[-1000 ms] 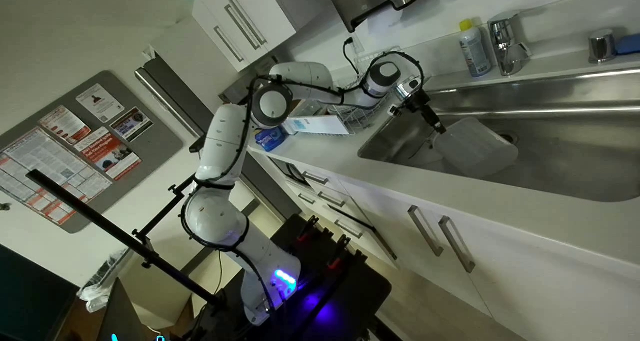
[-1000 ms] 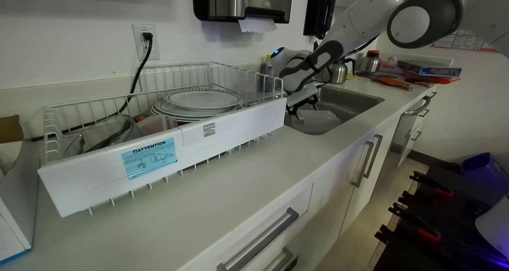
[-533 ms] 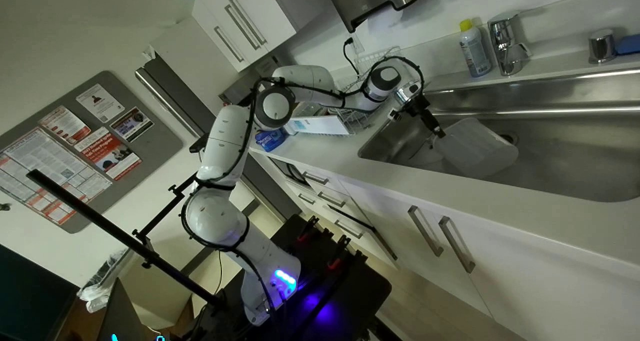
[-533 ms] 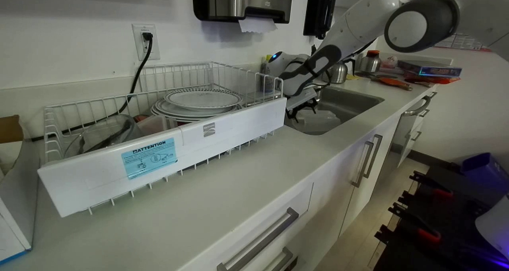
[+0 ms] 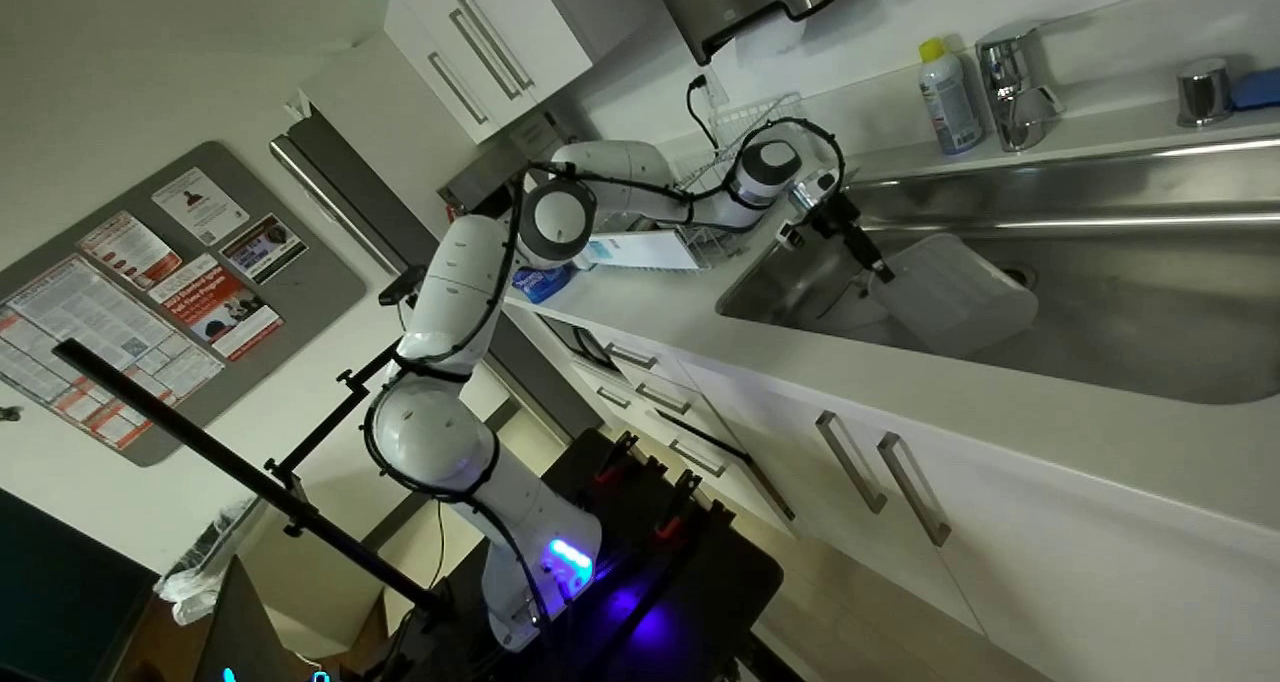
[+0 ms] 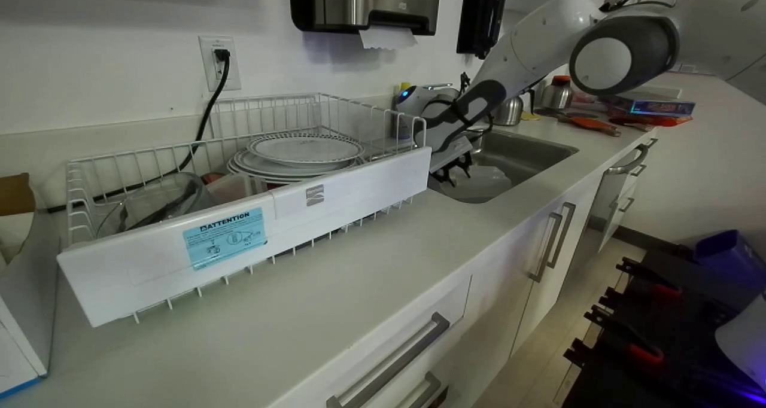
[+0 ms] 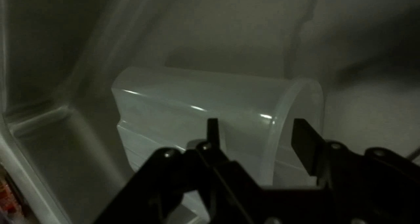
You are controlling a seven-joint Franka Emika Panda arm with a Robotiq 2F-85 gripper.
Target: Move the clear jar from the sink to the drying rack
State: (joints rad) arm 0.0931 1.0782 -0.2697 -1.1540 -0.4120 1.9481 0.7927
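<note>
The clear jar (image 7: 197,96) lies on its side in the steel sink (image 7: 82,158), its open mouth to the right in the wrist view. It also shows in both exterior views (image 5: 955,302) (image 6: 483,183). My gripper (image 7: 256,128) is partly open and empty. In the wrist view the jar's rim shows between the fingers: one finger is over the outer wall, the other in front of the open mouth. Contact cannot be told. In an exterior view the gripper (image 5: 880,270) is at the jar's mouth end. The drying rack (image 6: 353,186) is white wire with a white front panel.
The rack holds stacked plates (image 6: 305,148) and a clear glass dish (image 6: 161,198). A bottle with a yellow cap (image 5: 950,102) and the faucet (image 5: 1012,92) stand behind the sink. A paper towel dispenser (image 6: 371,1) hangs on the wall above the counter.
My gripper has moved down slightly toward the jar's rim, and the arm's elbow has come lower. The gripper is closing. The jar lies in nearly the same place.
</note>
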